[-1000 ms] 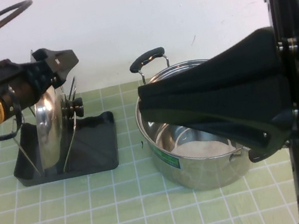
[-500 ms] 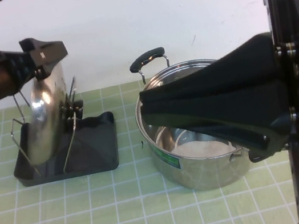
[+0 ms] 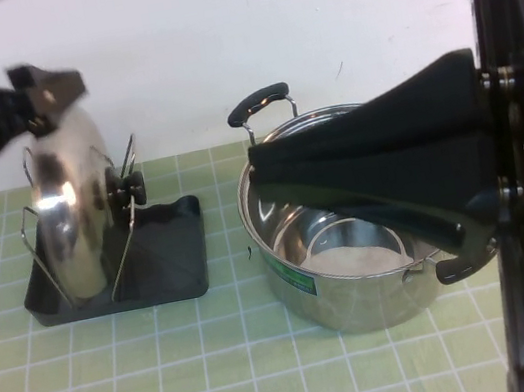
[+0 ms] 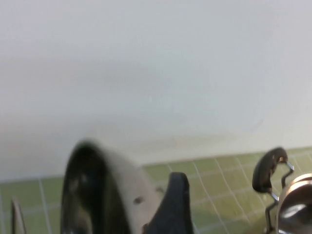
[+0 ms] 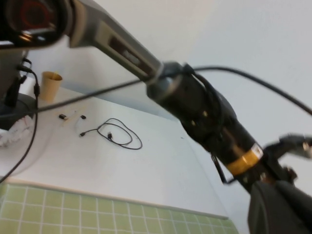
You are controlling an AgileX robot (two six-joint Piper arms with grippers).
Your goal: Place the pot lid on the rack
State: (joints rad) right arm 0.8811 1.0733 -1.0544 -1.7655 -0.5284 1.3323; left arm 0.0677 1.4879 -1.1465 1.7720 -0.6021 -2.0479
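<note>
Steel pot lid (image 3: pixel 70 214) upright between rack (image 3: pixel 177 262) wires | left gripper (image 3: pixel 46 92) just above rim, fingers spread, seemingly empty | lift straight clear | right gripper (image 3: pixel 268 170) over pot (image 3: pixel 347 272), closed, empty

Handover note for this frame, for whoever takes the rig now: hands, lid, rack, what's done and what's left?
Left hand: open, just above the pot lid's top edge, not gripping it.
Right hand: shut, hanging over the steel pot, holding nothing.
Pot lid: standing on edge between the wire loops of the rack, black knob facing the pot.
Done: lid is on the rack and released.
Left: pull the left arm clear; confirm the lid stays upright.
</note>
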